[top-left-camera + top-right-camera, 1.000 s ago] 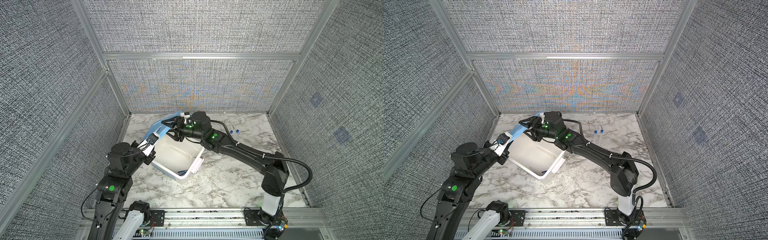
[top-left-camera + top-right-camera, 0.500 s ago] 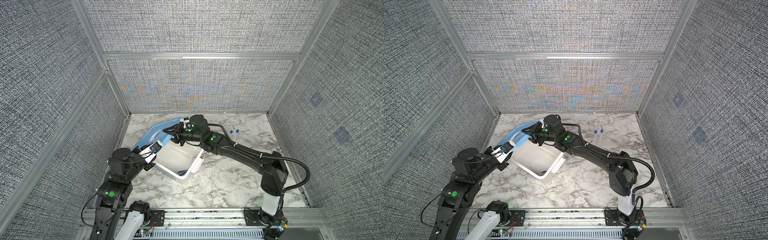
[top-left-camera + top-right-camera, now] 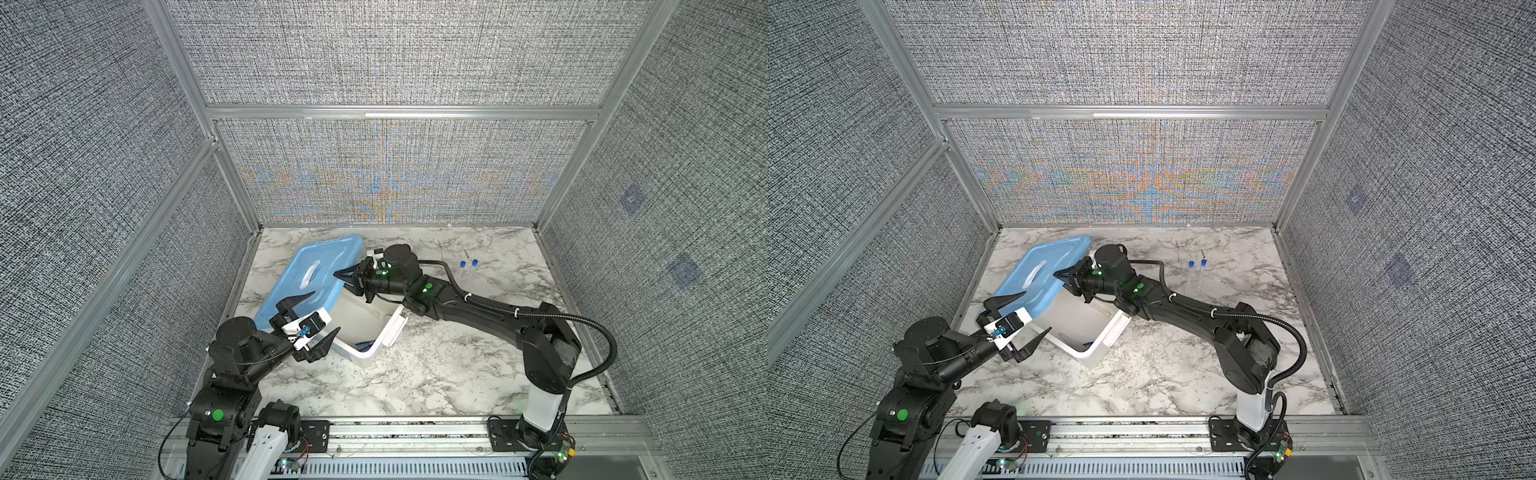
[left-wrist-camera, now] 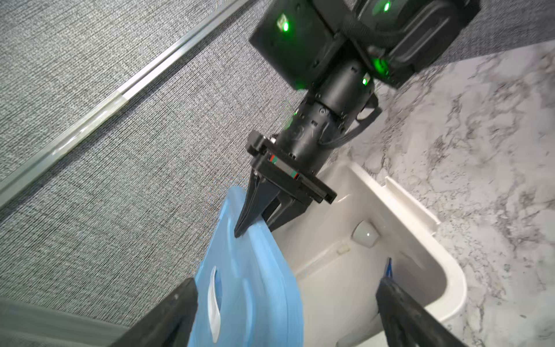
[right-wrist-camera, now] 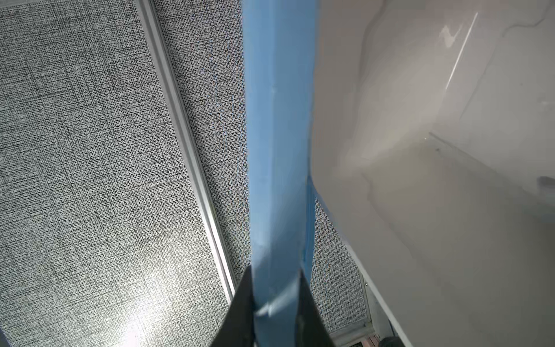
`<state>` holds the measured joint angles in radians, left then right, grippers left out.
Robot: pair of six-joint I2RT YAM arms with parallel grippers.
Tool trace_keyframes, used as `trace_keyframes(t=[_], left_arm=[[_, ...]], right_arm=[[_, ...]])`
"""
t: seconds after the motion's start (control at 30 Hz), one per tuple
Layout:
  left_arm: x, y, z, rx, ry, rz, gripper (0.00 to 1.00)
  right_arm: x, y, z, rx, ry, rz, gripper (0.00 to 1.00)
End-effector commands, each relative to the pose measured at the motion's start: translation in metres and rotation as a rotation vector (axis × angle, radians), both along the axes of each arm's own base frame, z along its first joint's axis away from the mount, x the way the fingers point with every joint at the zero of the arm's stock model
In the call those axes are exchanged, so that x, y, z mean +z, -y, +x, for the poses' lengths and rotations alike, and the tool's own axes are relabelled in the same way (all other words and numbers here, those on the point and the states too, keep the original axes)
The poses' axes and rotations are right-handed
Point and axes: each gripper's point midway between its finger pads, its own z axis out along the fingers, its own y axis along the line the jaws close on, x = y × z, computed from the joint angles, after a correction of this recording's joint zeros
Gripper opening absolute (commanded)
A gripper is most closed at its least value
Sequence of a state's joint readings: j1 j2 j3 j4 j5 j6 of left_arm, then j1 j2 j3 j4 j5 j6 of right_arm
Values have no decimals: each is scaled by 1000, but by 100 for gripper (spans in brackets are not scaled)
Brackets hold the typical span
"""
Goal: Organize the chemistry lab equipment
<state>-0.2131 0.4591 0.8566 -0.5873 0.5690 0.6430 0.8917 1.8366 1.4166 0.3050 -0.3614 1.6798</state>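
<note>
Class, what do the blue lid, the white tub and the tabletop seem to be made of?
The blue lid: probably moulded plastic, matte; raised ribs. The white tub: plastic, glossy; light streaks. The tabletop: marble pattern, grey veins; stone or printed laminate, cannot tell.

Two clear tubes with blue caps (image 3: 468,270) sit side by side on the marble bench (image 3: 415,374), well apart from the white tub (image 4: 453,279), caps toward the back wall; whether they stand or lie flat cannot be told. Inside the tub, a small round whitish dish (image 4: 365,234) rests on the floor close to a side wall, with a tiny pale plastic piece (image 4: 344,248) just beside it. Thin, dark bluish tweezers (image 4: 389,267) lie near a rounded corner, only partly visible.
</note>
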Motion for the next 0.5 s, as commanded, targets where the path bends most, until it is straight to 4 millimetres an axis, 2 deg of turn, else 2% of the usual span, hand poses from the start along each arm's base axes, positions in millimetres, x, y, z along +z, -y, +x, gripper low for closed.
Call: trace_keyframes(t=[0.0, 0.13, 0.2, 0.27, 0.33, 0.4, 0.47], left_arm=[[16, 23, -19, -170, -66, -127, 94], [26, 44, -36, -348, -207, -284, 94], [36, 48, -34, -377, -265, -380, 94], [47, 43, -10, -268, -355, -527, 92], [45, 33, 20, -88, -509, -677, 89], [28, 24, 38, 64, -635, -697, 88], [5, 3, 58, 305, -729, -700, 88]], right_arm=[[0, 4, -3, 14, 2, 43, 15], [-21, 12, -8, 10, -18, 36, 16], [-28, 15, -9, 6, -23, 34, 18], [-36, 17, -10, 2, -28, 33, 21], [-47, 18, -10, -8, -50, 35, 23], [-53, 20, -9, -15, -60, 39, 23], [-59, 21, -10, -16, -65, 33, 24]])
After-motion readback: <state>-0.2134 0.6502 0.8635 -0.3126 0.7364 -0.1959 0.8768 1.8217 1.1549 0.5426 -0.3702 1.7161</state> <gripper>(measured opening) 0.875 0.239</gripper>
